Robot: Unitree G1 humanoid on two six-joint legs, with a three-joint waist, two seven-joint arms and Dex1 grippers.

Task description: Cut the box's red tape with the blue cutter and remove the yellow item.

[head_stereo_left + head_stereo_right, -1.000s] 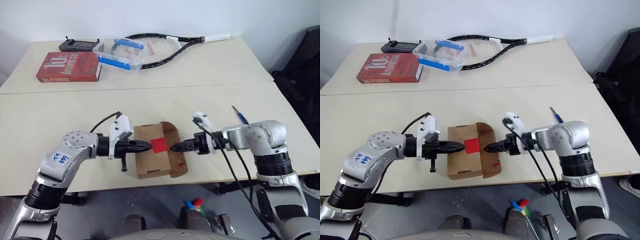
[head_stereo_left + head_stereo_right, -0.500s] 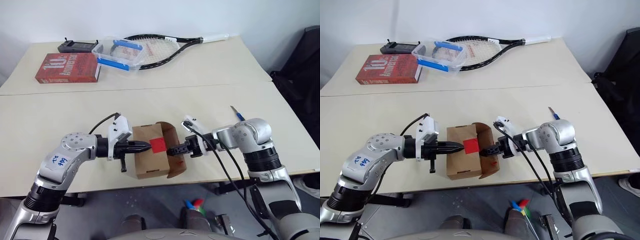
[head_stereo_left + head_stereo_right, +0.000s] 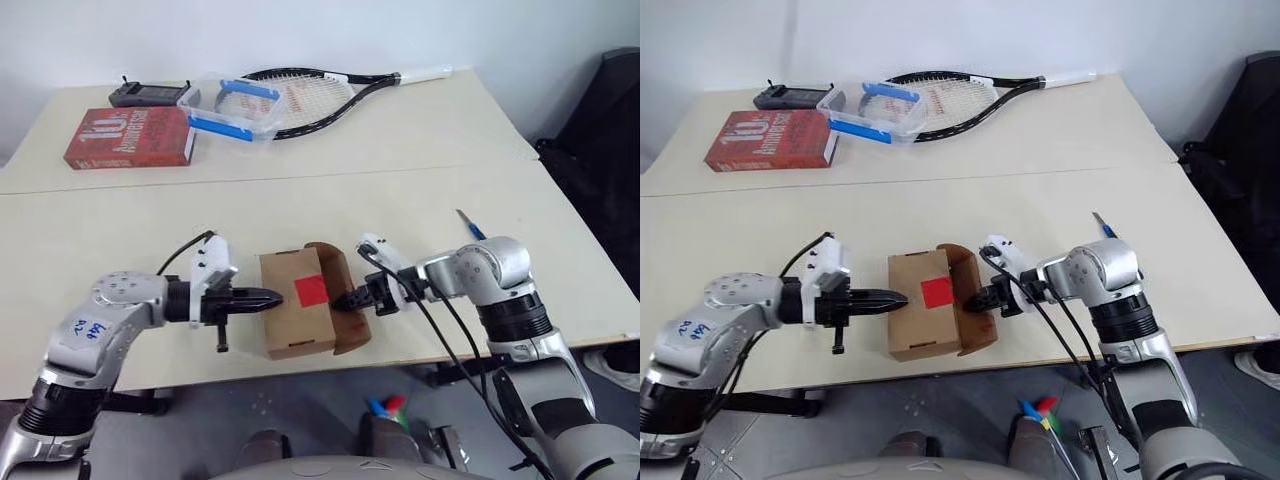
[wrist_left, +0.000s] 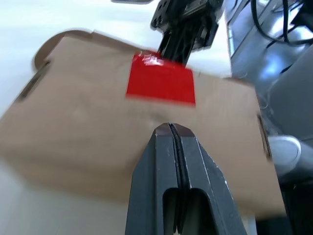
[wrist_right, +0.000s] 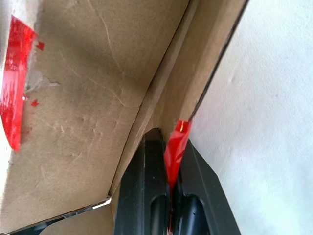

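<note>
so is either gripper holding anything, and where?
Right gripper pinches a red tape strip at the brown cardboard box's opened flap edge. Left gripper is shut, empty.

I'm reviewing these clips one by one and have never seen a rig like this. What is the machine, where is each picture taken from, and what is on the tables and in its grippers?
This is a humanoid robot with two arms, each ending in a two-finger black gripper. Two pictures come from cameras in its head, looking down over the arms; the other two come from cameras on each wrist, looking along the fingers.

On the near table sits the box, with the red tape on top and one flap open. The left gripper is shut at the box's side, holding nothing. The right gripper is shut on a strip of red tape at the open flap. The blue cutter lies behind the right arm.

The far table holds a red book, a clear tub, a racket and a dark device.
</note>
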